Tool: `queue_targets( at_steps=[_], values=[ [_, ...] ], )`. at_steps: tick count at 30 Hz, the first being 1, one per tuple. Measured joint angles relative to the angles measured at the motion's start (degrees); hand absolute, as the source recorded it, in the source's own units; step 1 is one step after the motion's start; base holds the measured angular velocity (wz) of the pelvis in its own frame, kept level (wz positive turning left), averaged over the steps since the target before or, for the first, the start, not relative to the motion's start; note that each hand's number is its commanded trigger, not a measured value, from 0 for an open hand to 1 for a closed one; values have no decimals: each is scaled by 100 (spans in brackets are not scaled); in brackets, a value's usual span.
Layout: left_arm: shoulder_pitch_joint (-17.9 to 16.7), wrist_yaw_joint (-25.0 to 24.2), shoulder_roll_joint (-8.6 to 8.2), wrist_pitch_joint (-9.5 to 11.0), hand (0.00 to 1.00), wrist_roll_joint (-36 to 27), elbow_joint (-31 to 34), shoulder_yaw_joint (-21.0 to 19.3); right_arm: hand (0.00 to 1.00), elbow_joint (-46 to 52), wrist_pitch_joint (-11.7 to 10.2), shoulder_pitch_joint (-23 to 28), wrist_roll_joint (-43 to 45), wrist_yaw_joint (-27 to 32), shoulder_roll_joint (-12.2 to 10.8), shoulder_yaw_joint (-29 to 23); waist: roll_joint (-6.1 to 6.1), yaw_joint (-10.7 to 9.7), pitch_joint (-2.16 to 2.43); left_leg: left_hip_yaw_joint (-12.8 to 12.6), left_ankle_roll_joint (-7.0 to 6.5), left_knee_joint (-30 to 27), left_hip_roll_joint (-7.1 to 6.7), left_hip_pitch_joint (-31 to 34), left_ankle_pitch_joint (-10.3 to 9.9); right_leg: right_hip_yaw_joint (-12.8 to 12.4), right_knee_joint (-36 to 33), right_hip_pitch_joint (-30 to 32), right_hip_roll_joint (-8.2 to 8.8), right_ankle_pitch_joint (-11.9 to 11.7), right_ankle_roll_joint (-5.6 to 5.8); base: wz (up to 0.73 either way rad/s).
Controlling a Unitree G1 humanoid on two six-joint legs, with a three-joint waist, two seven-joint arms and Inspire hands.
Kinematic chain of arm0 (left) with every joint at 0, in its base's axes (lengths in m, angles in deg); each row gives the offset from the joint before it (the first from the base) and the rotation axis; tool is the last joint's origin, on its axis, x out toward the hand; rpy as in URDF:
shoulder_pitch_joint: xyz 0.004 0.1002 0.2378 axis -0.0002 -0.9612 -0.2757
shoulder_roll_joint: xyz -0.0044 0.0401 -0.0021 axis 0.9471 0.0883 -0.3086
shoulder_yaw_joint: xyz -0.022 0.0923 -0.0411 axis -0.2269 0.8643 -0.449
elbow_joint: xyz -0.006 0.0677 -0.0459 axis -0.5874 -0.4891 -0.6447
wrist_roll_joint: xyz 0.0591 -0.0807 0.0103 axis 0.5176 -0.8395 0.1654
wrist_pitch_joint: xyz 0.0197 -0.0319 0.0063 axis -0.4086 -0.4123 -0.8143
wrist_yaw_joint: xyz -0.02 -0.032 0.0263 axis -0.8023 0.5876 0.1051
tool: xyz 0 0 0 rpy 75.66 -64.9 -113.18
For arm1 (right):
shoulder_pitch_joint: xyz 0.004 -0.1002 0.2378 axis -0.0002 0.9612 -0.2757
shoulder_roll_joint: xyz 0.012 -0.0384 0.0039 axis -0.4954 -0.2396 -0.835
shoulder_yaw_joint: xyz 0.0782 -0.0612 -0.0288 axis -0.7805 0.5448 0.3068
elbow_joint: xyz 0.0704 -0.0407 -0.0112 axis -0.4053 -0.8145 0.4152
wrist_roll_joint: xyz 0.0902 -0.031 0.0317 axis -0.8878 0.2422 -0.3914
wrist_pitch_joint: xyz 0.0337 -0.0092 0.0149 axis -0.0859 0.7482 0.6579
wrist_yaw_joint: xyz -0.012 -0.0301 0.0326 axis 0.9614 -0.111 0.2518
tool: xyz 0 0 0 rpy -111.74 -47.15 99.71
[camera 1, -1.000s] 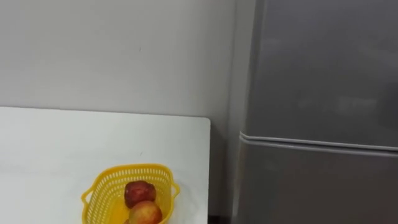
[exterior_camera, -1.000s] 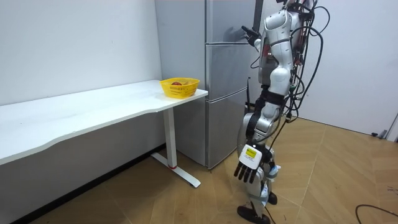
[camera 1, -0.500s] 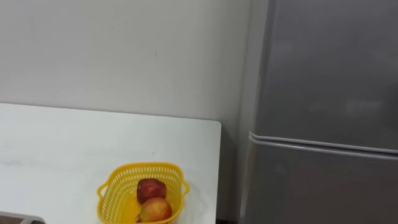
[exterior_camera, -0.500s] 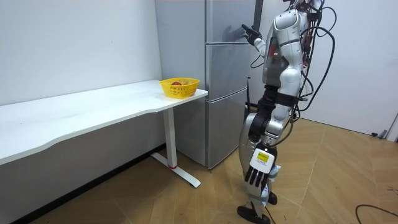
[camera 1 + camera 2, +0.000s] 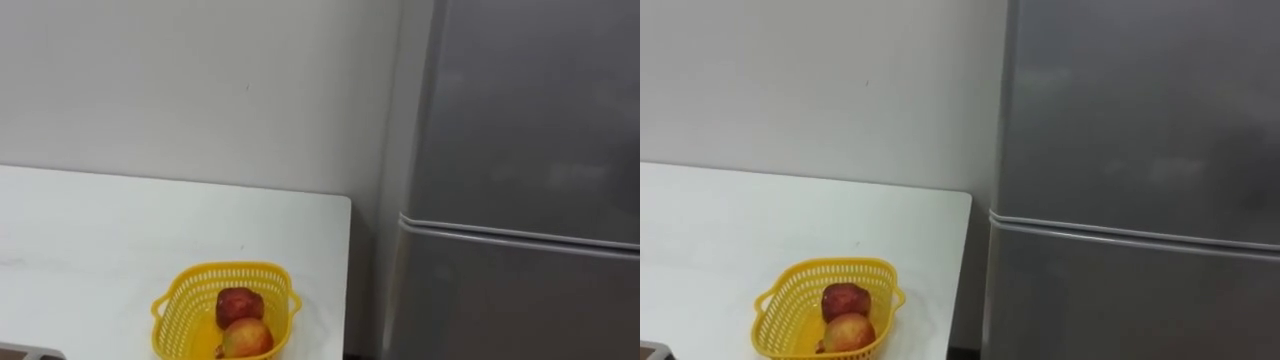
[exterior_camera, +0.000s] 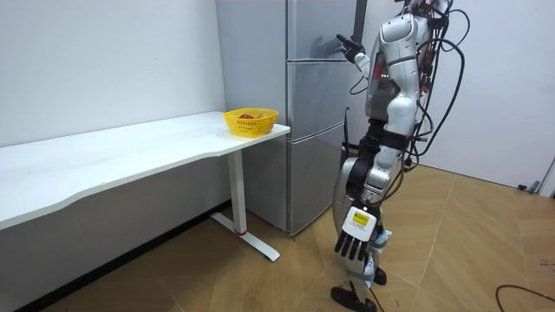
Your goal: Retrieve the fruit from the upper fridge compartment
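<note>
The grey fridge stands shut, its upper door (image 5: 530, 110) above the lower door (image 5: 510, 300), with the seam between them running across the view. In the room view I stand close in front of the fridge (image 6: 303, 113), facing it. My left hand (image 6: 355, 238) hangs low beside my leg with straight fingers and nothing in it. My right hand (image 6: 347, 48) is raised near the upper door's edge, by the seam; its fingers are too small to read.
A white table (image 5: 100, 240) adjoins the fridge on my left. Near its corner sits a yellow basket (image 5: 180, 300) holding a dark red apple (image 5: 238, 304) and a paler apple (image 5: 246, 338). A plain wall rises behind.
My torso has shifted a little toward the room view's right and my left arm has swung slightly. The eye view has turned slightly; fridge and basket stay in place.
</note>
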State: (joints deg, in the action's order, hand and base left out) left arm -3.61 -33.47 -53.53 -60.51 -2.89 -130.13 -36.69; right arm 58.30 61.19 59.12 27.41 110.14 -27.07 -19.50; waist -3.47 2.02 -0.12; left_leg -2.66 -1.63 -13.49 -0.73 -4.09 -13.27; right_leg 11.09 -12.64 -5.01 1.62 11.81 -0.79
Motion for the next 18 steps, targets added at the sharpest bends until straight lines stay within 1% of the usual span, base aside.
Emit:
queue_targets(
  at_steps=[1, 2, 4, 5, 7, 11, 12, 14, 15, 16, 17, 18],
  values=[
    [2, 1, 13, -2, 0, 2, -1, -6, 0, 10, 59, -5, -5, -1, 36, 25, -12, -24, -5, -8, 0, 10, 1, -28, 0, -15, -4, 3, -4, 0, 0, -3],
    [23, 4, 26, -1, 0, 3, 0, -5, 0, 15, 98, -5, -15, -1, 80, 48, -2, -37, 0, -11, 0, 15, 4, -49, 0, -26, -1, -8, -8, 0, 0, -5],
    [55, 14, 28, 14, 0, 3, 9, -5, 0, 33, 115, -11, -163, -1, 131, 69, 8, -97, 4, -15, 0, 30, 0, -50, 1, -25, -3, -15, -8, 0, 0, 0],
    [68, 20, 27, 27, 0, 10, 9, -6, 0, 40, 161, -24, -228, -3, 167, 70, 1, -151, 8, -34, 0, 46, 3, -55, 2, -30, -1, -7, -7, 0, 0, 0],
    [92, 2, 25, 26, 0, 16, 7, -5, 0, 39, 207, -44, -273, -43, 241, 67, 4, -178, 9, -62, -3, 82, 5, -77, 7, -66, 2, 4, -13, 0, 0, -7],
    [152, 29, 26, 23, 0, 10, 3, 18, 0, 39, 220, -44, -324, -136, 361, 73, 1, -212, 5, -189, -3, 123, 25, -155, 7, -166, 5, -3, -31, 0, 0, -13],
    [161, 49, 27, 23, 0, 9, 8, 21, 0, 39, 225, -44, -324, -159, 370, 70, -3, -240, 5, -191, -3, 129, 26, -151, 7, -166, 9, 2, -31, 0, 0, -3],
    [163, 157, 38, 13, 0, 0, 14, 23, 0, 33, 311, -44, -323, -235, 389, 60, -28, -381, 6, -205, -3, 151, 27, -156, 7, -177, 31, 7, -36, 0, 1, 0],
    [164, 167, 46, 4, 0, -2, 14, 26, 0, 31, 341, -43, -323, -235, 389, 48, -32, -404, 9, -215, -2, 168, 29, -159, 7, -189, 46, 7, -41, -1, 2, -6],
    [167, 203, 51, -3, 0, -2, 13, 27, 0, 26, 393, -44, -308, -235, 389, 13, -34, -460, 12, -234, -2, 184, 35, -158, 7, -262, 85, 5, -68, -15, 11, -7],
    [168, 225, 50, -4, 0, -2, 12, 27, 0, 26, 415, -43, -301, -235, 389, -6, -33, -475, 13, -253, -2, 187, 37, -157, 7, -303, 92, 8, -74, -19, 10, -17],
    [170, 238, 50, -10, 0, 5, 11, 27, 0, 26, 459, -43, -277, -234, 389, -43, -2, -496, 27, -320, -2, 198, 50, -159, 6, -323, 93, 8, -82, -24, 5, -18]
  ],
)
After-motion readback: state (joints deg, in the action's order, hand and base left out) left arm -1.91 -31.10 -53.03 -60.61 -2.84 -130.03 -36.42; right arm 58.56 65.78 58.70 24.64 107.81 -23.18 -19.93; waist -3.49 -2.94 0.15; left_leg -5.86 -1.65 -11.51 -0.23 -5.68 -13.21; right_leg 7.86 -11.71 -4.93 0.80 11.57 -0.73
